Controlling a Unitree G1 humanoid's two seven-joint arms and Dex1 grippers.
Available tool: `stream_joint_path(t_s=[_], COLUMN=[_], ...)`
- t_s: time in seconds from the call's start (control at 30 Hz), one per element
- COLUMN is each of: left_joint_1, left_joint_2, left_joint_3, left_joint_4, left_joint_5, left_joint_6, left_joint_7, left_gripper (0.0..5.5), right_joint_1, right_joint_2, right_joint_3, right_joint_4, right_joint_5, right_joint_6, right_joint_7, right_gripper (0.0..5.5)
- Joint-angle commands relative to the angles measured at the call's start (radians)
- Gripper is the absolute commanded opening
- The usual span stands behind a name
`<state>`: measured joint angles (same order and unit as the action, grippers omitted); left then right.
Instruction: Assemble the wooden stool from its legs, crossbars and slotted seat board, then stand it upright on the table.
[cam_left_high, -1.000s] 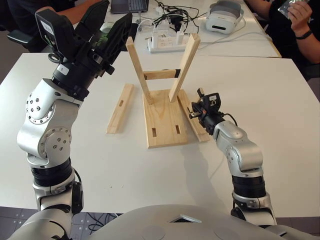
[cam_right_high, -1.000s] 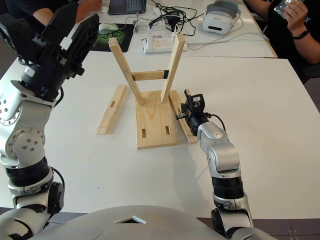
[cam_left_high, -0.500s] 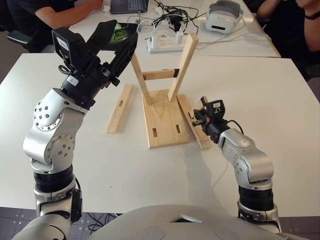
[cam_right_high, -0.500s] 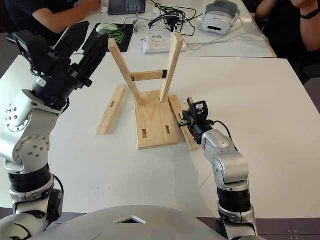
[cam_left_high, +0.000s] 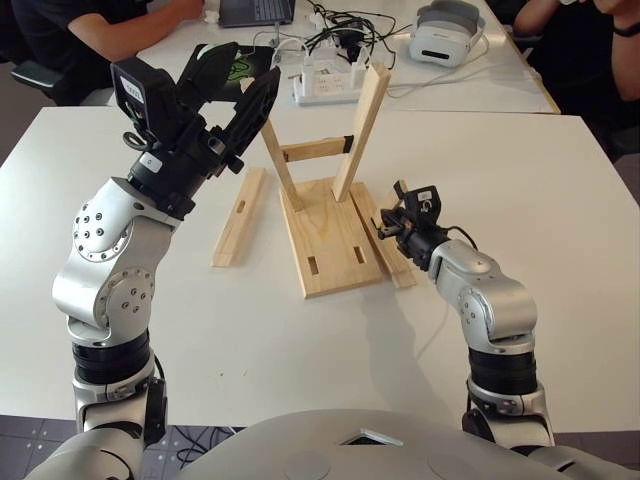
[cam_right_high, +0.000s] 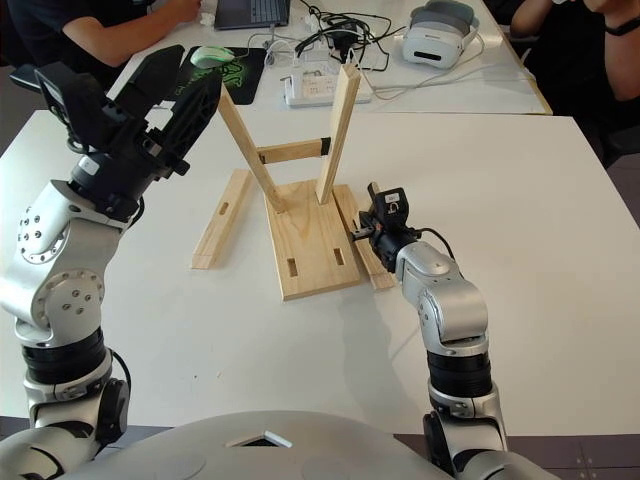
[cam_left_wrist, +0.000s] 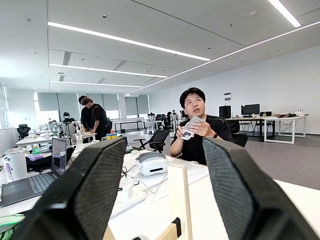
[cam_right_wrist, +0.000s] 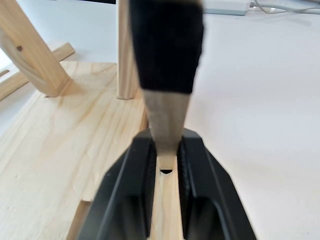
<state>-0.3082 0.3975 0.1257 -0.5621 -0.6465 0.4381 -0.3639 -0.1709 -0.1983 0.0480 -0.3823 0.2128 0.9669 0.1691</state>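
Seat board (cam_left_high: 335, 250) flat on table (cam_left_high: 560, 170), right jaws clamping loose crossbar (cam_left_high: 368, 205), left jaws wide.

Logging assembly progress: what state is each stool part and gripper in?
seat board: flat, two slots empty
two legs: upright in the board, crossbar joined
left loose leg: lying unattached
right loose leg: lying unattached
left gripper: open
right gripper: shut on loose crossbar

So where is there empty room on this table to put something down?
Widest bare patch: the table on its right side, beyond the right gripper. More bare room along the near edge, in front of the seat board. Crowded in the middle: the loose leg, the board with its standing legs, and the other loose leg and held crossbar beside it.
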Motion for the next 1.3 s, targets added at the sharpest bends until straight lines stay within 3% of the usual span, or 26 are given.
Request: stream_joint_path(t_s=[0.03,0.57,0.83,1.3], left_joint_1=[-0.008,0.03,0.057,0.082], left_joint_2=[-0.005,-0.041,-0.078,-0.107], left_joint_3=[-0.006,-0.013,-0.027,-0.039], left_joint_4=[0.003,-0.019,-0.038,-0.063], left_joint_5=[0.011,0.05,0.086,0.118], left_joint_6=[-0.007,-0.045,-0.075,-0.093], left_joint_7=[-0.005,0.021,0.045,0.07], left_gripper=[2.82,2.82,2.82,2.82], right_joint_1=[0.006,-0.169,-0.277,-0.281], right_joint_2=[-0.001,-0.08,-0.165,-0.227], right_joint_3=[0.023,0.085,0.191,0.247], right_joint_4=[0.068,0.228,0.296,0.278], right_joint_5=[-0.006,-0.001,0.009,0.023], right_joint_6=[0.043,0.121,0.172,0.217], right_joint_7=[0.003,0.092,0.221,0.301], right_gripper=[0.44,0.44,0.44,0.44])
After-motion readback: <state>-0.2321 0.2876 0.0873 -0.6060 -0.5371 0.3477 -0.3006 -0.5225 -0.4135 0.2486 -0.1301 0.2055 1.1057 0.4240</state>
